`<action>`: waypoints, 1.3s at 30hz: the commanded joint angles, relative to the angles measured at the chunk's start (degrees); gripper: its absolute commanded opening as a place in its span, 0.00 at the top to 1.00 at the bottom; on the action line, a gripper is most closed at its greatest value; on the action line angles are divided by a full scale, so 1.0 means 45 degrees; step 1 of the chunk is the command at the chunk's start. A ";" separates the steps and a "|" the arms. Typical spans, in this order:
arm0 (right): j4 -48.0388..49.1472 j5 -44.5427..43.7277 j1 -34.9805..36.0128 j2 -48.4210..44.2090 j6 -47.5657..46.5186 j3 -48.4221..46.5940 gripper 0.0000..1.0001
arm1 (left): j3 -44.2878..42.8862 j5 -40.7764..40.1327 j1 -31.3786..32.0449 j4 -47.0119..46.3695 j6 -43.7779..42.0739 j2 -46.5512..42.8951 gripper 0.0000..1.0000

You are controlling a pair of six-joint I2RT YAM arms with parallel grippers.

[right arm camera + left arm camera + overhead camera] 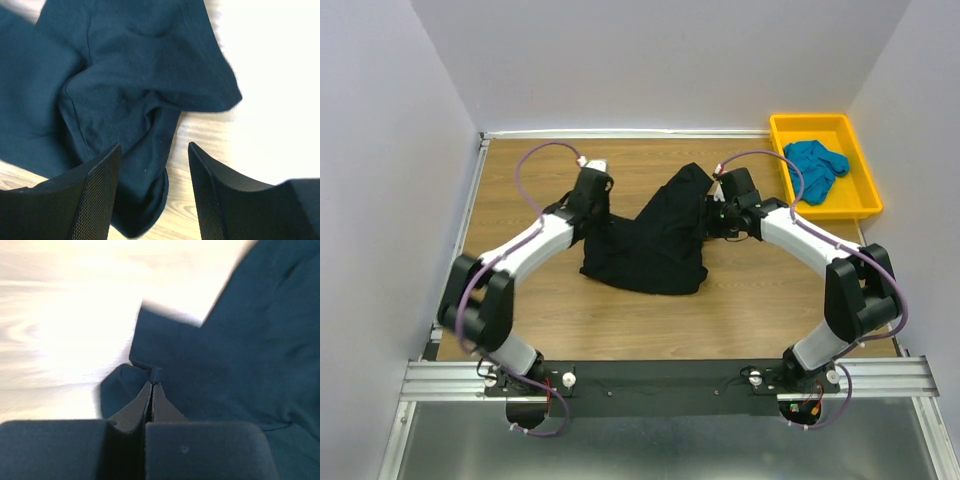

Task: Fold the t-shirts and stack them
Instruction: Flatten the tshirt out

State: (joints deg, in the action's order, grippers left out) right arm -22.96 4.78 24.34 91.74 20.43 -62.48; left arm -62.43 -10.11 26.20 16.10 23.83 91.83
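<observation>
Cloth of the black t-shirt (pixel 650 245) is pinched by the left gripper (pixel 152 382) while the right gripper (pixel 154 150) is held spread over its other side, seemingly for flattening.

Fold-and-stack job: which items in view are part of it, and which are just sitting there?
Part of the job:
- black t-shirt, crumpled mid-table; left pincer shut on its edge, right pincer open above it
- teal t-shirt, bunched in the tray

Just lying about:
- yellow tray
- wooden table
</observation>
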 commanded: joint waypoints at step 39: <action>0.1352 0.3919 0.1817 0.1585 0.0011 0.0132 0.57 | 0.4593 0.1387 0.1406 -0.0843 0.4195 -0.2984 0.52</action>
State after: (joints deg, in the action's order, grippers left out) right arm -18.17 19.81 30.98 97.86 18.65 -65.28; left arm -45.69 -6.11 32.38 12.88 40.77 79.61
